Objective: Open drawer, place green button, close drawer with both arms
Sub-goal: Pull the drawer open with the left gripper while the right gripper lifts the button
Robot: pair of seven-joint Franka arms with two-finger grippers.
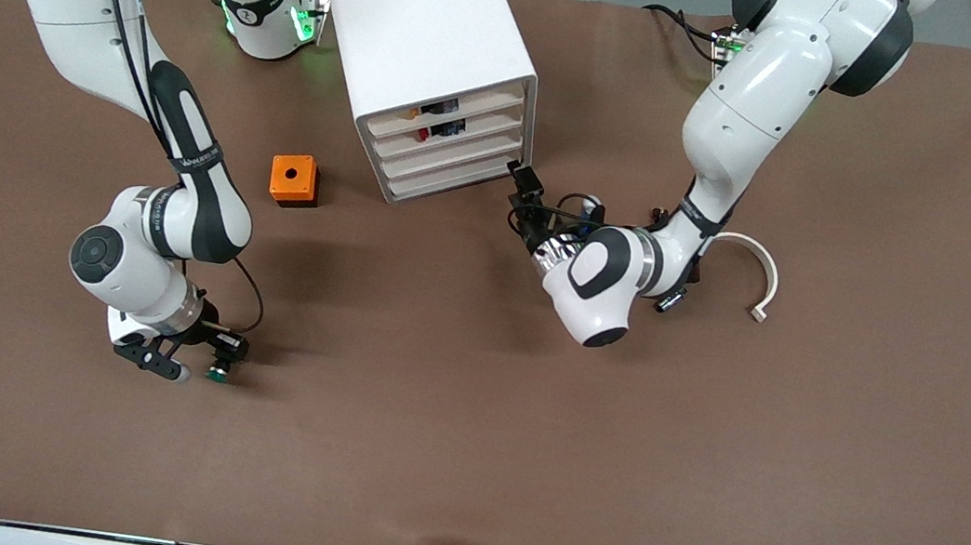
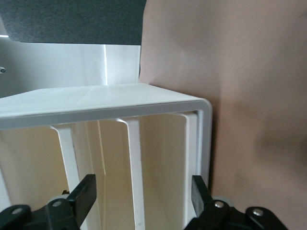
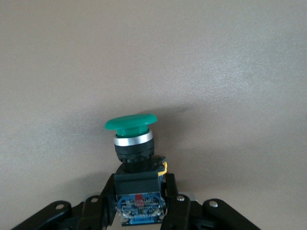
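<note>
The white cabinet (image 1: 429, 21) stands at the back middle of the table with four tray drawers, all looking shut. The third drawer (image 1: 453, 162) is second from the bottom. My left gripper (image 1: 520, 195) is open at the cabinet's lower front corner toward the left arm's end. In the left wrist view the gripper (image 2: 143, 194) has its jaws wide apart before the cabinet front (image 2: 96, 103). My right gripper (image 1: 198, 357) is low over the table, nearer the front camera at the right arm's end. It (image 3: 139, 199) is shut on the black body of the green-capped button (image 3: 132, 122), seen also in the front view (image 1: 219, 372).
An orange cube with a hole (image 1: 294, 180) sits on the table beside the cabinet toward the right arm's end. A white curved piece (image 1: 758, 271) lies beside the left arm. A small white-capped item (image 1: 589, 202) shows partly by the left wrist.
</note>
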